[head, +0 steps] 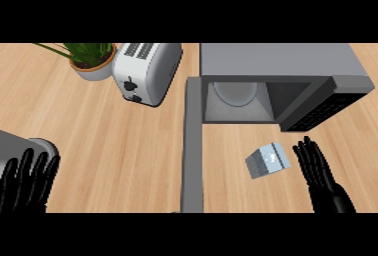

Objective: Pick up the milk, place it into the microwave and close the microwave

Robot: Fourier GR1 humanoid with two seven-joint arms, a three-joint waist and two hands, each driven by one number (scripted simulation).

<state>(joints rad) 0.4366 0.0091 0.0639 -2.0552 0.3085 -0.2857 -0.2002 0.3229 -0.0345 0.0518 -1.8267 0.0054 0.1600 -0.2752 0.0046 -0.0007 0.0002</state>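
Observation:
A small grey-blue milk carton (267,160) lies on the wooden counter in front of the microwave. The grey microwave (280,60) stands at the back right with its cavity open and a round plate inside (236,94). Its door (193,145) swings out to the left and reaches toward the view's lower edge. My right hand (319,172) is open, fingers straight, just right of the carton and apart from it. At the lower left my left hand (28,182) rests open with its fingers up.
A white toaster (146,72) stands left of the microwave, and a potted plant (90,57) sits at the back left. A grey object (26,145) shows at the left edge beside my left hand. Bare wood (118,150) lies between toaster and door.

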